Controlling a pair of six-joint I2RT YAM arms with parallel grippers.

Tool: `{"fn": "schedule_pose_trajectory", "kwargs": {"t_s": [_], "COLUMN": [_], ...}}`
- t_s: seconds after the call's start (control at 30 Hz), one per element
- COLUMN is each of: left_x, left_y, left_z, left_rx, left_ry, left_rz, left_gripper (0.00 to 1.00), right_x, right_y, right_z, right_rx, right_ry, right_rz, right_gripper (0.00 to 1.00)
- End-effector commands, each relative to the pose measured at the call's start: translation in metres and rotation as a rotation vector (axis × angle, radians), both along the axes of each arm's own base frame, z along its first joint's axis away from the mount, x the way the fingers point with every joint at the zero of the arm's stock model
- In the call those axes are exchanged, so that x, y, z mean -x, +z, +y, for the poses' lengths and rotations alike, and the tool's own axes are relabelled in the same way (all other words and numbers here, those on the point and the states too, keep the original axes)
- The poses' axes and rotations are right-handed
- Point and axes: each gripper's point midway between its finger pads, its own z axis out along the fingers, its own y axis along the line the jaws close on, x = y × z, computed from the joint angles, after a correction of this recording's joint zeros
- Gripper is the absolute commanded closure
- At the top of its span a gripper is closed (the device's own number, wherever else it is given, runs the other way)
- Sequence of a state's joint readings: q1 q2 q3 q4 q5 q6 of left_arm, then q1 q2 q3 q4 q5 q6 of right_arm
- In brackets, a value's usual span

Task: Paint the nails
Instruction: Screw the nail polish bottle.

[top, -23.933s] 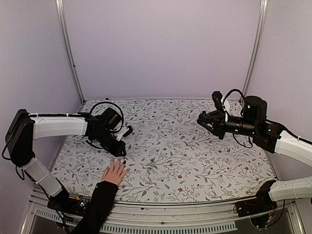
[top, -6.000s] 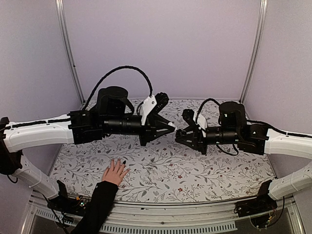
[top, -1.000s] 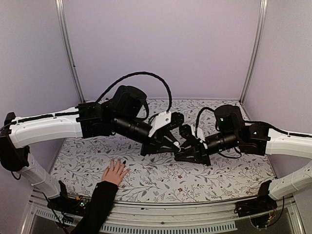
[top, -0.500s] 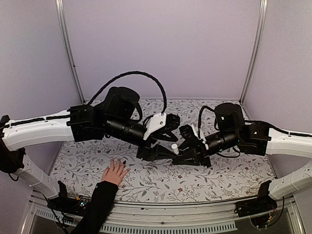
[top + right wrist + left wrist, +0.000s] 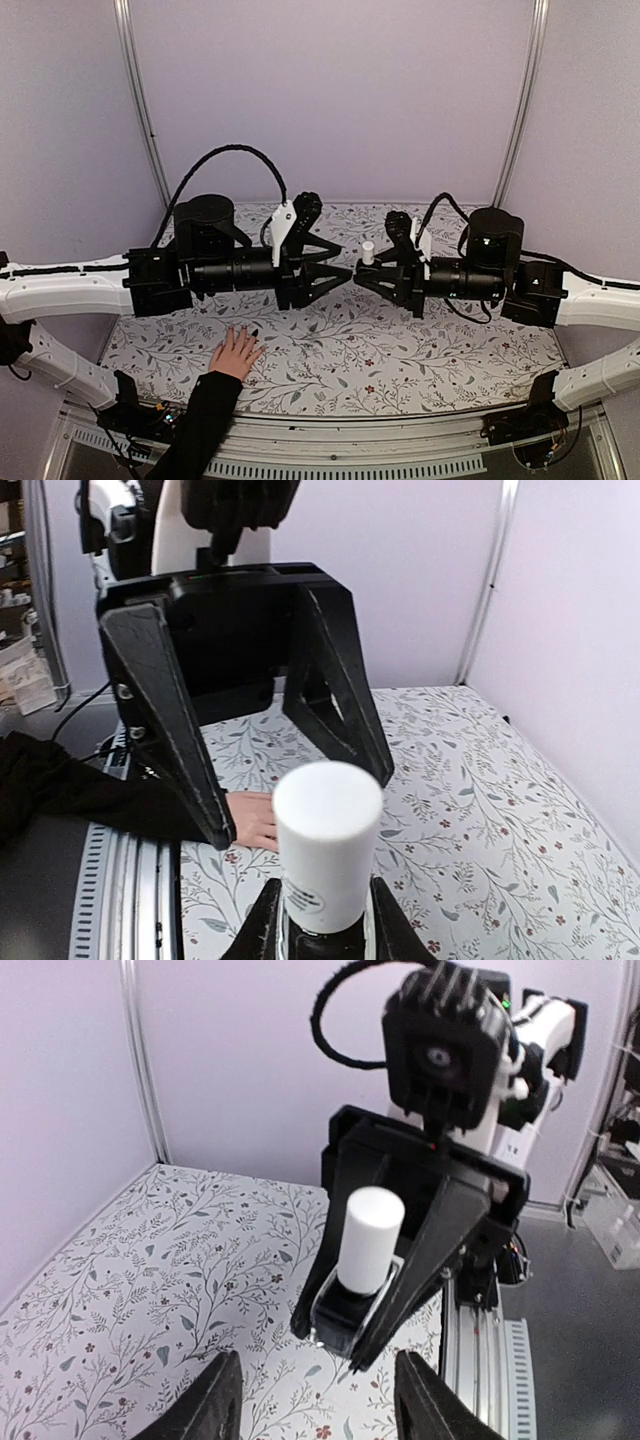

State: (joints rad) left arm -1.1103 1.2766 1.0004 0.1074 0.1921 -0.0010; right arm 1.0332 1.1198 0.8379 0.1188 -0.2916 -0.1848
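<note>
A light-skinned hand (image 5: 236, 352) in a black sleeve lies flat on the table at the near left, fingers spread. The nails (image 5: 252, 337) are too small to make out. My right gripper (image 5: 364, 276) is shut on a small dark bottle (image 5: 350, 1305) with a white cap (image 5: 368, 250), held upright above mid-table. My left gripper (image 5: 344, 272) faces it from the left, open and empty, a short way off the bottle. In the right wrist view the cap (image 5: 328, 840) stands close up, with the left fingers (image 5: 165, 715) spread behind it and the hand (image 5: 256, 820) beyond.
The floral tablecloth (image 5: 400, 350) covers the table, with lilac walls on three sides and metal corner posts (image 5: 140, 110). Both arms hang well above the cloth. The black sleeve (image 5: 195, 425) crosses the near edge at the left.
My left gripper has opened, let go of the white cap and drawn back to the left. Both grippers have risen and levelled out, and the capped bottle stays in the right gripper.
</note>
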Motion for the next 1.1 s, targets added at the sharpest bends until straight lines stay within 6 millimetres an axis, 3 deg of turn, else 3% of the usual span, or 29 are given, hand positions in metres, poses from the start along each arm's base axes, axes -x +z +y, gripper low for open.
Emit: {"fn": "schedule_pose_trajectory", "kwargs": {"t_s": [0.0, 0.37, 0.57, 0.67, 0.83, 1.07], "left_x": [-0.028, -0.044, -0.04, -0.037, -0.023, 0.01], "left_y": [0.037, 0.036, 0.027, 0.025, 0.017, 0.009], "left_z": [-0.012, -0.037, -0.041, -0.041, -0.042, -0.04], "left_rx": [0.175, 0.201, 0.186, 0.183, 0.158, 0.119], "left_ry": [0.111, 0.138, 0.106, 0.083, -0.005, -0.208], "left_rz": [0.052, 0.081, 0.095, 0.098, 0.087, 0.055], "left_gripper": [0.48, 0.64, 0.7, 0.78, 0.93, 0.97], "right_x": [-0.035, -0.048, -0.044, -0.041, -0.026, 0.02], "right_y": [0.003, -0.007, -0.002, 0.002, 0.016, 0.042], "right_z": [-0.004, 0.0, -0.002, -0.003, -0.004, -0.002], "right_rx": [-0.025, 0.011, 0.001, -0.011, -0.038, -0.091], "right_ry": [-0.202, -0.259, -0.242, -0.23, -0.156, 0.096], "right_rz": [0.024, 0.039, 0.031, 0.026, -0.001, -0.063], "right_gripper": [1.0, 1.0, 1.0, 1.0, 1.0, 1.0]}}
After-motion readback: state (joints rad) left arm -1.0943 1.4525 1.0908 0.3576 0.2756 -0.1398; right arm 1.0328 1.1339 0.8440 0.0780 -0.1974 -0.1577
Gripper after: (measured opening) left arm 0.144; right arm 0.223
